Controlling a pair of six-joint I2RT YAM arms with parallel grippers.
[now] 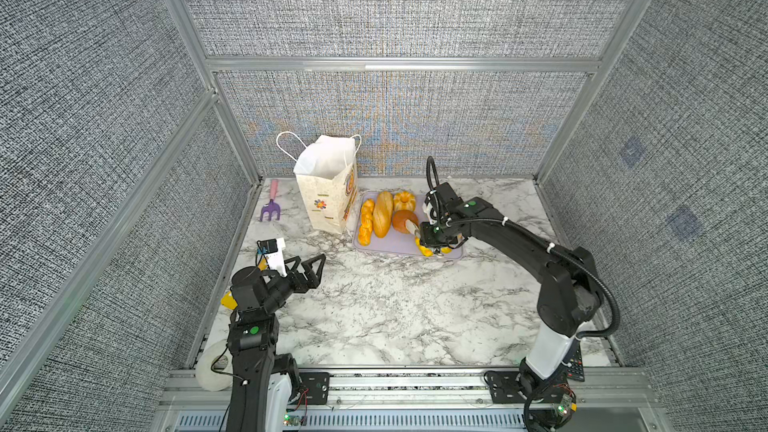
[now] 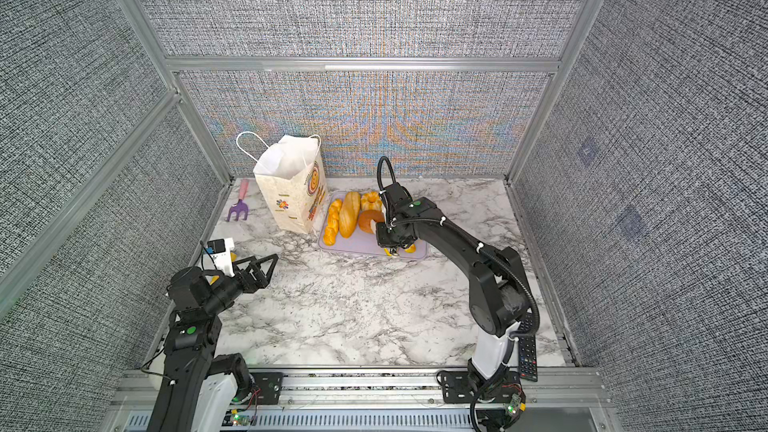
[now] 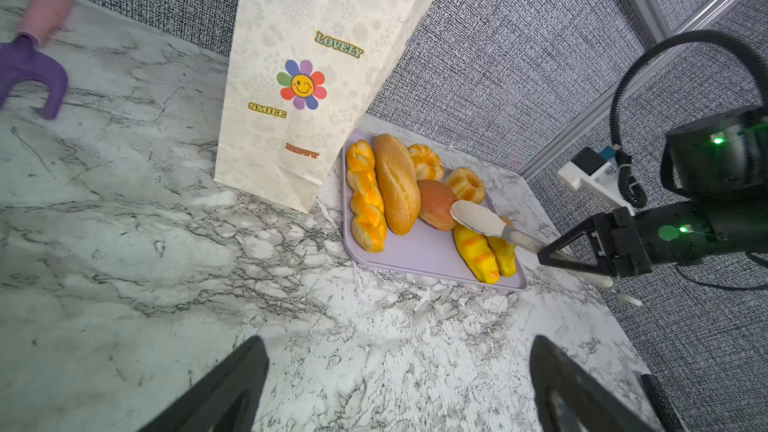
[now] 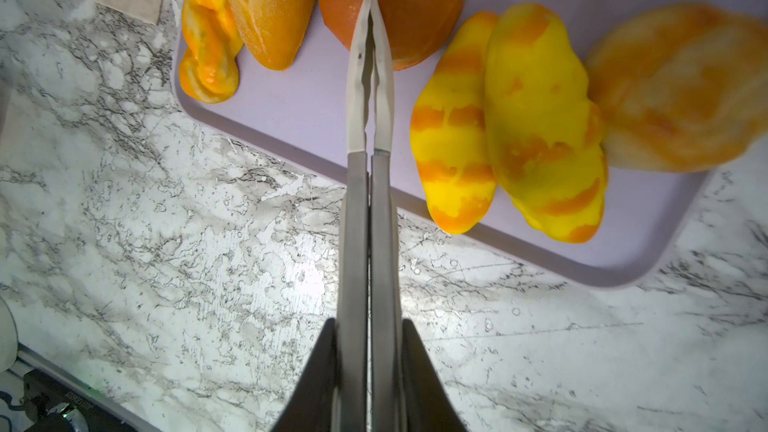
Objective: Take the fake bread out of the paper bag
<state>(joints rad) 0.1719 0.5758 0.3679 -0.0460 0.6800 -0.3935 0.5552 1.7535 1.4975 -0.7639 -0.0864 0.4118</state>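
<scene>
The paper bag (image 1: 328, 197) (image 2: 291, 197) (image 3: 307, 76) stands upright at the back, mouth open; its depths are hidden. Fake bread lies on the lilac tray (image 1: 399, 247) (image 3: 419, 255) beside it: braided stick (image 3: 365, 197), long loaf (image 3: 397, 184), two ring buns (image 3: 426, 160), round brown bun (image 4: 415, 6), two striped rolls (image 4: 453, 139). My right gripper (image 1: 424, 234) (image 4: 368, 326) is shut on grey tongs (image 4: 370, 118), whose closed tips rest over the brown bun. My left gripper (image 1: 318, 270) (image 3: 399, 342) hangs open over bare marble, well short of the bag.
A purple toy fork with a pink handle (image 1: 271, 201) lies left of the bag by the wall. A yellow object (image 1: 228, 300) sits under the left arm, and a white roll (image 1: 212, 365) at the front left. A black remote (image 2: 527, 351) lies by the right arm's base.
</scene>
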